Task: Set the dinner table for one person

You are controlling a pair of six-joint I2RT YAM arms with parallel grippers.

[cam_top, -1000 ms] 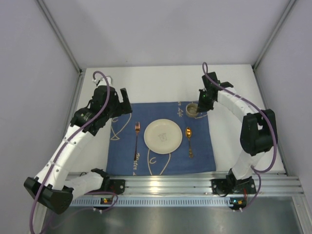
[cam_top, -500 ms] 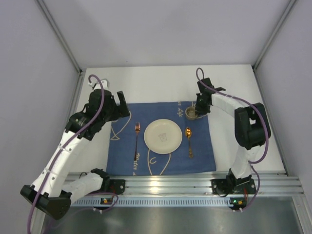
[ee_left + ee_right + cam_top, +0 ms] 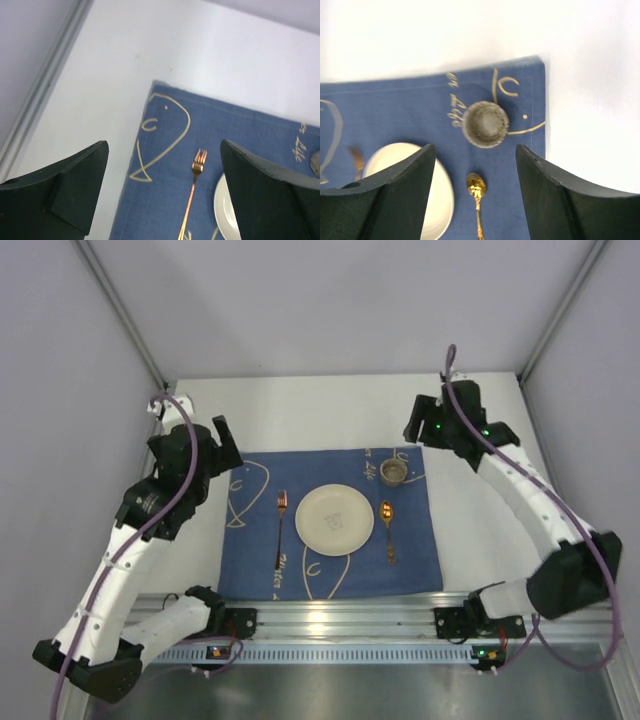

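1. The dinner table [image 3: 320, 410], white and matte, fills the floor of the enclosure and carries everything below.
2. A navy cloth [image 3: 420, 560] with pale fish outlines and script lies flat on the near middle of the table, and bare white shows on the left, right and far sides.
3. Left gripper [image 3: 163, 150]: released, with the jaws spread wide and nothing between them. It hangs above the far left corner of the cloth.
4. Right gripper [image 3: 475, 148]: released, jaws apart and empty. It is raised over the far right corner of the cloth, clear of the cup.
5. A cream plate [image 3: 334, 518] sits at the centre of the cloth.
6. A copper fork [image 3: 280, 530] lies just left of the plate with its tines pointing away, not touching the plate.
7. A gold spoon [image 3: 388, 530] lies just right of the plate, bowl at the far end.
8. A small round cup [image 3: 395, 469] stands upright on the cloth beyond the spoon, near the far right corner.
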